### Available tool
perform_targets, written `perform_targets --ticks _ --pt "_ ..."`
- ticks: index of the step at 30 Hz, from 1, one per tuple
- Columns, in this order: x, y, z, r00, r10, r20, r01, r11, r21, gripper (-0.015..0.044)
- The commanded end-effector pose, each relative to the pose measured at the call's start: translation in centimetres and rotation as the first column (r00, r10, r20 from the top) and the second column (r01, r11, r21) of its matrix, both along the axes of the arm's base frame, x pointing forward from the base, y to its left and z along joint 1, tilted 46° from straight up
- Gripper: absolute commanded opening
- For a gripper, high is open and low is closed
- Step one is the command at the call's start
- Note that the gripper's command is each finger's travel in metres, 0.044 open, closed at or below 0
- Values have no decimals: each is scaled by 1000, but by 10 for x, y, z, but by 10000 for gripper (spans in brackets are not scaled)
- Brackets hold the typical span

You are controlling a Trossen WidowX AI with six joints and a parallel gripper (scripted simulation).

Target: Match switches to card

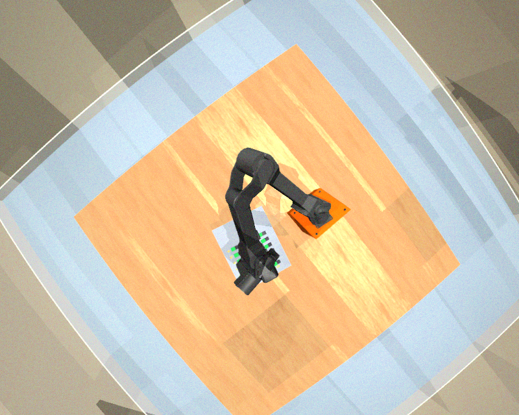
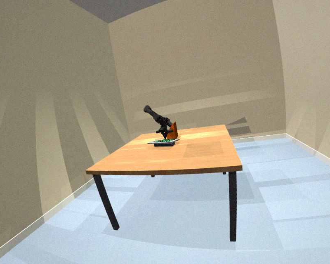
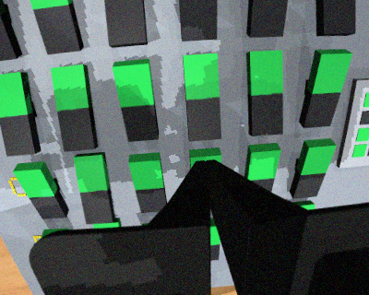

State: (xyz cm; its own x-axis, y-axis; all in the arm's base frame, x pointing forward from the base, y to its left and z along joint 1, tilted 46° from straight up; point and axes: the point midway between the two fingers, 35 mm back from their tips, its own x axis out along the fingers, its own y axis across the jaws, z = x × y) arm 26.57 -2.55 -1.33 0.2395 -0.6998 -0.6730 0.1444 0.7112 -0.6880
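Observation:
The pale grey panel (image 1: pixel 222 234) (image 3: pixel 168 97) carries rows of green-and-dark-grey switches, green on the upper half in the wrist view. My gripper (image 2: pixel 165 138) (image 3: pixel 205 170) is shut and empty. Its tips are low over the panel, in front of the fourth switch (image 3: pixel 206 153) from the left in the second-lowest row, hiding its lower half. I cannot tell whether they touch. The lowest row is mostly hidden by the fingers; the top row is cut off. The card (image 3: pixel 351 160) is cut off at the right; its left column reads green, dark, green, green from top down. Most raised halves are unclear.
The orange mount (image 1: pixel 338 209) (image 2: pixel 175 131) under the arm's base stands beside the panel. The arm crosses over the panel in the top view and hides much of it. The wooden table (image 1: pixel 161 249) (image 2: pixel 148 157) bears everything, with strong light and shadow patches.

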Motion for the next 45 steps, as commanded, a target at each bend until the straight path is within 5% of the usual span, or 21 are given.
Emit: perform_targets --ticks 1,45 --pt "-1 -1 0 1000 3 -4 -3 1000 -5 0" --pt "0 -4 -3 1000 3 -4 -3 1000 -6 0"
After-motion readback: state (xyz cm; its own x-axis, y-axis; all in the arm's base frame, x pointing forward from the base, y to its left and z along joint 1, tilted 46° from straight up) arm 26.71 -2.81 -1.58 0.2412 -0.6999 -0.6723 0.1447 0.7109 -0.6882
